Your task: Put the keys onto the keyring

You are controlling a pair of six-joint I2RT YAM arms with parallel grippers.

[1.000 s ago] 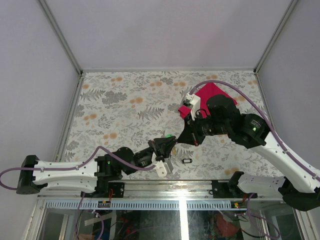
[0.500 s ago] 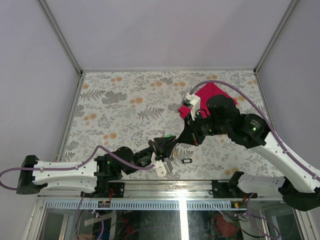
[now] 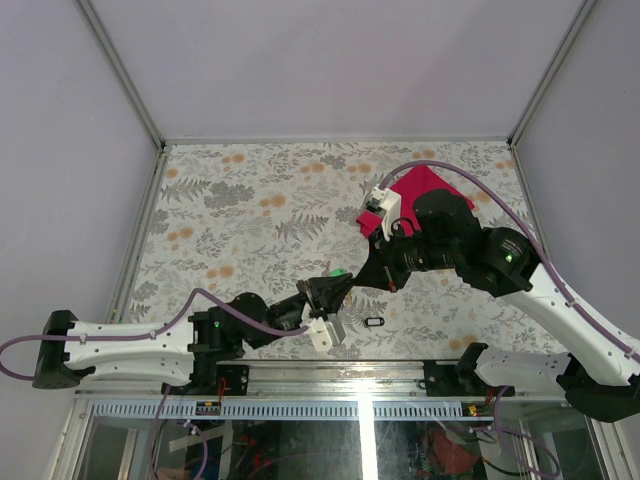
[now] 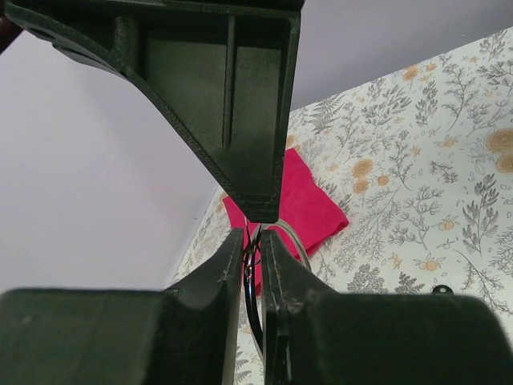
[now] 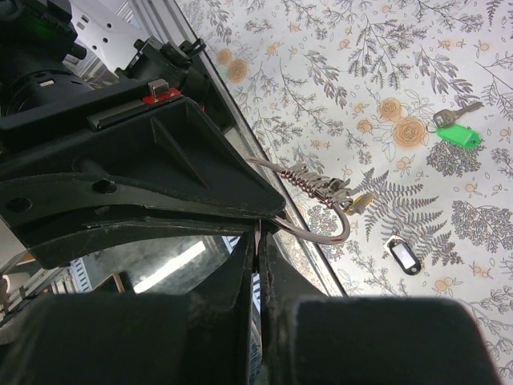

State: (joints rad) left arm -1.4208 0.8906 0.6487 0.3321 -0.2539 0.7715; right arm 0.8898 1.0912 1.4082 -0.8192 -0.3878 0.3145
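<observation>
Both grippers meet above the table's near middle. My right gripper [image 5: 258, 233] [image 3: 353, 283] is shut on the thin silver keyring [image 5: 330, 237], whose loop curves out beside its tips. The ring carries several keys [image 5: 318, 184], one of them pale yellow [image 5: 361, 202]. My left gripper [image 4: 252, 234] [image 3: 333, 291] is shut on a black key tag [image 4: 254, 281] seen edge-on. That tag's small ring sits right under the right fingertip [image 4: 261, 200]. The keyring [image 4: 295, 241] shows behind the left fingers. One black key [image 5: 403, 257] [image 3: 374, 322] tag lies loose on the floral table.
A red cloth [image 3: 425, 188] [image 4: 309, 204] lies at the back right, partly under the right arm. A green tag with a metal key [image 5: 457, 133] rests on the table. The table's near metal edge [image 3: 400, 368] runs just below the grippers.
The left gripper has edged slightly left and toward the near edge. The right arm and the loose black key tag have not moved.
</observation>
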